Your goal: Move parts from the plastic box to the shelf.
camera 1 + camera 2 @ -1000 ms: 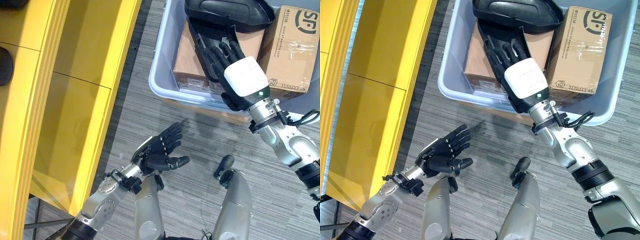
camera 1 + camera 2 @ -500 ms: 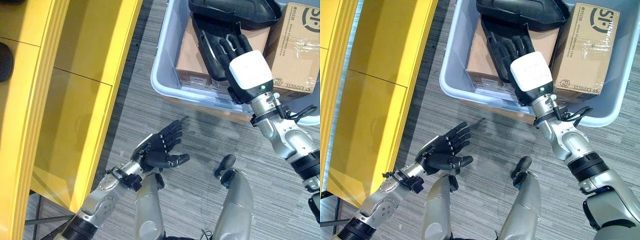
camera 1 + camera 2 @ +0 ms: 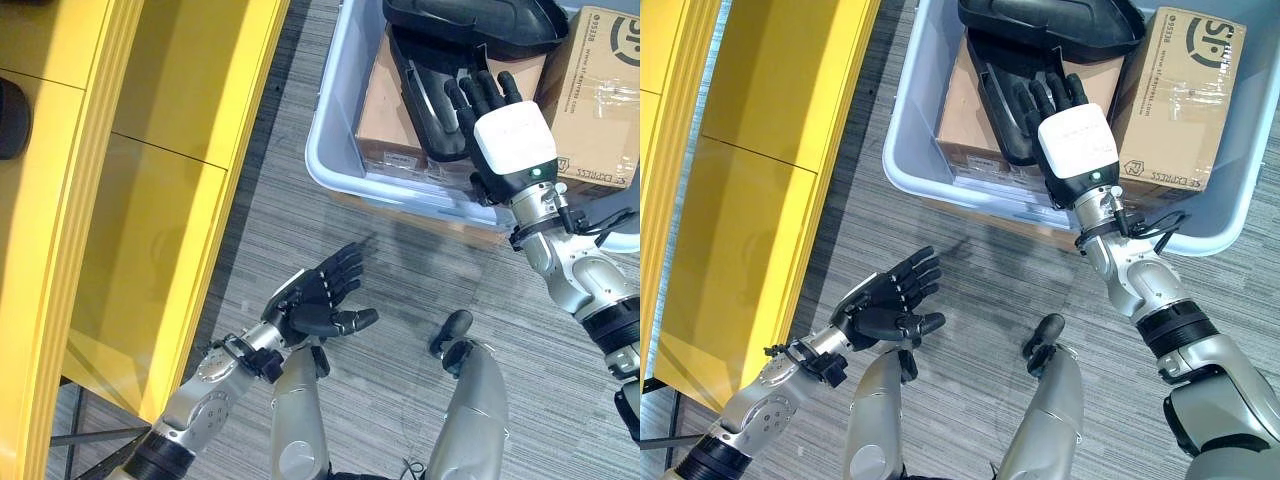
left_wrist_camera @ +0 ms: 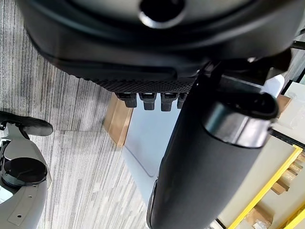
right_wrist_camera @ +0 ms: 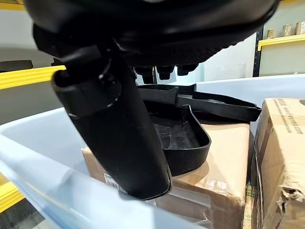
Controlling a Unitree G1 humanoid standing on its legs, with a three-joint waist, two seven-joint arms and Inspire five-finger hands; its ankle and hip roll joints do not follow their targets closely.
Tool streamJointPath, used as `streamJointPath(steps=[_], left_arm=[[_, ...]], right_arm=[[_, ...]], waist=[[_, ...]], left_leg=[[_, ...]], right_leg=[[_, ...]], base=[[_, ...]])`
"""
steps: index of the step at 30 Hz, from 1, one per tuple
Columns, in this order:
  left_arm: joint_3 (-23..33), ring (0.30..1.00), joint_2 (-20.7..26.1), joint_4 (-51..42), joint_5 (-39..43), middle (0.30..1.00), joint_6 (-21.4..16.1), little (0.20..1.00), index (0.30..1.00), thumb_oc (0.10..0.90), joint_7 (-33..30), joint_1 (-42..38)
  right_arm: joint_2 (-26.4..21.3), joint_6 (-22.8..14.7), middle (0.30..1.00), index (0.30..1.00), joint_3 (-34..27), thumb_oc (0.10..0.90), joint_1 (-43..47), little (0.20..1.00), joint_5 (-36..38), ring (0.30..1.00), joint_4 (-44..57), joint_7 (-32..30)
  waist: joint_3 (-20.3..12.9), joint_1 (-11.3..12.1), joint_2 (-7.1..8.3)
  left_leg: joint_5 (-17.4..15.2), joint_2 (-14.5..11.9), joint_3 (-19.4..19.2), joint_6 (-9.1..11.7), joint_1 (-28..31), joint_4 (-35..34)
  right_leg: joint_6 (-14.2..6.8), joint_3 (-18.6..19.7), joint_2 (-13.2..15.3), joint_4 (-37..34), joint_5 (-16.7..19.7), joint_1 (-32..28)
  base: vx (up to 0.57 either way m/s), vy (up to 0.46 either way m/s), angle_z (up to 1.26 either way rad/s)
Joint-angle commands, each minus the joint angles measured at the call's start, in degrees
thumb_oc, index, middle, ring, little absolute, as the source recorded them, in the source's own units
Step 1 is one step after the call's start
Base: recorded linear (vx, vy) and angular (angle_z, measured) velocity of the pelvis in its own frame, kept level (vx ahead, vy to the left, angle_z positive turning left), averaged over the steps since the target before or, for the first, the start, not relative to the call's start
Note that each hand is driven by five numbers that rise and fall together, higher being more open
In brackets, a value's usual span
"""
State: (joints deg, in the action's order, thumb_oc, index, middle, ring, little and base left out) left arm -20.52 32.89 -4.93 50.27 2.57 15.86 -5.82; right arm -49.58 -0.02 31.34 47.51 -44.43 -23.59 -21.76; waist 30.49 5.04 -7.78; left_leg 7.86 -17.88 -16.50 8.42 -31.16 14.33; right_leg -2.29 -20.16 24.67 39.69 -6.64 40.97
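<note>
— Black parts point(image 3: 1040, 25) sit on cardboard boxes point(image 3: 975, 110) inside the plastic box point(image 3: 902, 150), beside the yellow shelf point(image 3: 150, 150).
— Hands?
— Right hand point(image 3: 500, 130) over a black tray point(image 5: 178, 138), fingers straight, holding nothing. Left hand point(image 3: 320, 295) relaxed above the floor point(image 3: 400, 260).

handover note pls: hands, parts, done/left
Right robot hand: open, fingers straight, reaching into the plastic box over the black tray; nothing gripped.
Left robot hand: open, empty, idle above the floor between box and yellow shelf.
In the box: two black trays, the upper one at the far end, lying on a flat carton, with a taped carton beside it.
Done: nothing visibly moved.
Left: grasp a part, carry it to the shelf, repeat.
</note>
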Motion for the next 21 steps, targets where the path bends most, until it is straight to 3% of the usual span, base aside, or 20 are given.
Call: streamJointPath(steps=[1, 8, 14, 18, 21], left_arm=[[-0.6, 1.0, 0.6, -5.6, -0.8, 1.0, -2.2, 1.0, 1.0, 0.9, 4.0, -0.8], [-1.0, 1.0, 0.9, -5.5, -0.2, 1.0, -1.6, 1.0, 1.0, 0.9, 4.3, -1.1], [-1.1, 1.0, 0.7, -6.1, -1.2, 1.0, -1.3, 1.0, 1.0, 0.9, 3.6, -1.2], [-1.1, 1.0, 0.9, -6.1, -0.9, 1.0, -0.9, 1.0, 1.0, 0.9, 3.7, -1.2], [-1.1, 1.0, 1.0, -5.6, -0.8, 1.0, -0.9, 1.0, 1.0, 0.9, 4.1, -1.2]], right_arm=[[-0.2, -1.3, 1.0, 1.0, 1.3, 0.9, 9.2, 1.0, -1.9, 1.0, -0.9, -4.9], [-0.6, -1.5, 1.0, 1.0, 1.3, 0.9, 10.0, 1.0, -8.6, 1.0, -0.5, -11.7], [-0.8, 0.4, 1.0, 1.0, 0.7, 0.9, 9.3, 1.0, -10.5, 1.0, 2.1, -10.2], [-0.9, 3.7, 1.0, 1.0, 1.2, 0.9, 9.5, 1.0, -11.9, 1.0, 0.4, -13.0], [-0.9, 3.5, 1.0, 1.0, 1.2, 0.9, 9.7, 1.0, -12.3, 1.0, -1.4, -14.1]], waist=[[-0.7, 1.4, -1.67], [-0.7, 1.3, -1.91], [-0.7, 1.0, -1.95], [-0.7, 1.2, -2.19], [-0.7, 1.3, -2.22]], left_leg=[[-5.6, -3.0, -2.4, 0.2, -1.9, 1.5], [-5.6, -2.9, -2.5, 0.3, -2.2, 1.6], [-5.7, -2.9, -2.5, 0.3, -3.0, 1.6], [-5.9, -2.8, -2.5, 0.2, -3.2, 1.9], [-6.0, -2.8, -2.3, 0.2, -3.4, 2.1]], right_leg=[[-4.6, 3.3, -0.9, 3.7, -7.4, 1.0], [-4.9, 3.2, -0.9, 3.2, -7.0, 1.2], [-5.1, 3.5, -0.9, 2.8, -6.8, 1.9], [-4.9, 3.5, -0.9, 3.1, -7.0, 2.1], [-4.9, 3.5, -1.0, 3.0, -6.9, 2.1]], base=[[0.0, 0.0, 0.0], [0.0, 0.0, 0.0], [0.0, 0.0, 0.0], [0.0, 0.0, 0.0], [0.0, 0.0, 0.0]])
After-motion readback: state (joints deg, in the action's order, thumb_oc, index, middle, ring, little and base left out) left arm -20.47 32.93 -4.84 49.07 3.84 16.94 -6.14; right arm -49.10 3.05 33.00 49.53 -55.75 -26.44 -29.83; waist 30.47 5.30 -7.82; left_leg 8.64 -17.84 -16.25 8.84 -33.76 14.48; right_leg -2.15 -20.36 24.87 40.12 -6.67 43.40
